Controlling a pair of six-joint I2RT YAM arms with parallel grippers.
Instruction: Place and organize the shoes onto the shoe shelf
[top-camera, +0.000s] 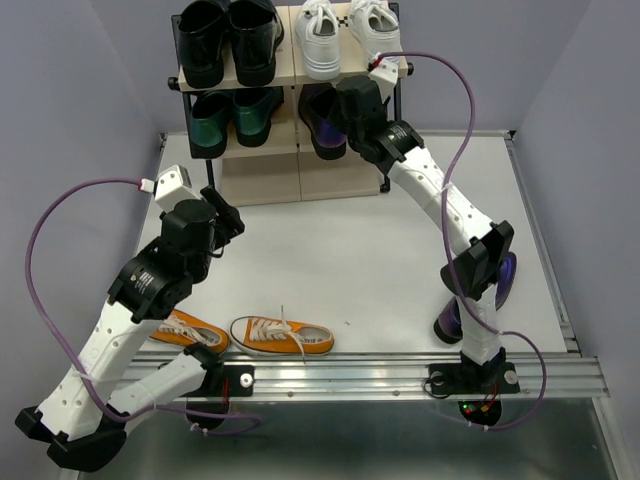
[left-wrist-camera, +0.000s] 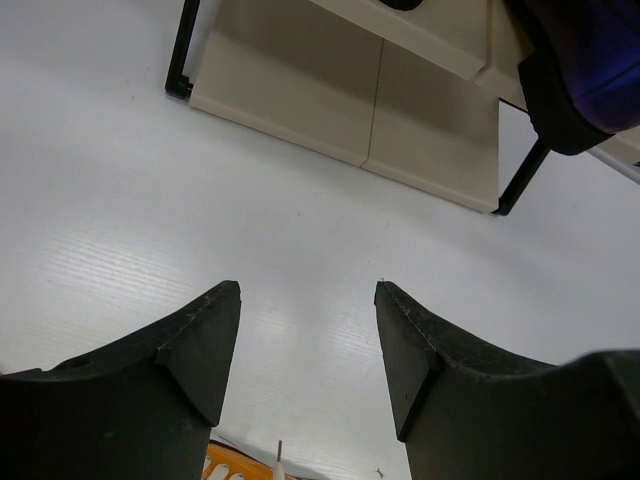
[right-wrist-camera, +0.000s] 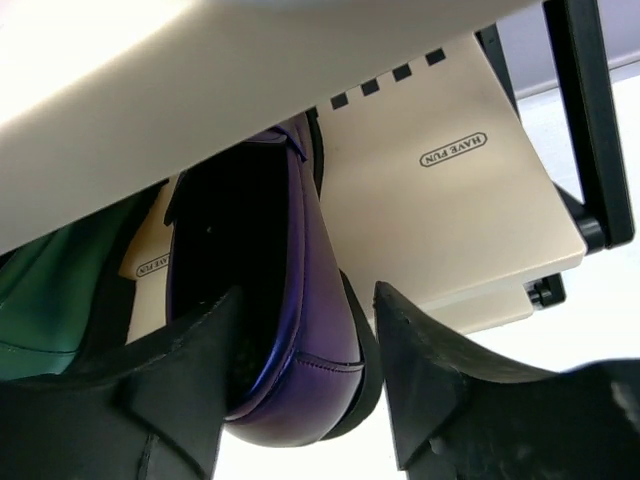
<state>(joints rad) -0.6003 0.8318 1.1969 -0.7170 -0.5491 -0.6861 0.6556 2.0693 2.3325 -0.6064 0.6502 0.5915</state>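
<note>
The right gripper (right-wrist-camera: 305, 300) stood open astride the glossy purple loafer's (right-wrist-camera: 300, 400) heel on the right half of the black-framed, beige-boarded shoe shelf's (right-wrist-camera: 440, 230) middle tier, the left gripper (left-wrist-camera: 308, 300) open and empty, so backing straight out without snagging the heel looked best.

1. A back wall (top-camera: 480, 60) in pale lavender-grey is standing plain and matte behind the white table (top-camera: 330, 250).
2. A left wall (top-camera: 60, 100) and a right wall (top-camera: 600, 120) of the same colour are closing in the table's sides.
3. Soft, even light is falling on the tabletop, giving it a faint sheen and only weak shadows.
4. A ribbed silver rail (top-camera: 350, 372) is running along the table's near edge.
5. A slim metal strip (top-camera: 543, 250) is edging the table's right side.
6. A dull grey-green surface (top-camera: 350, 440) is showing below the rail.
</note>
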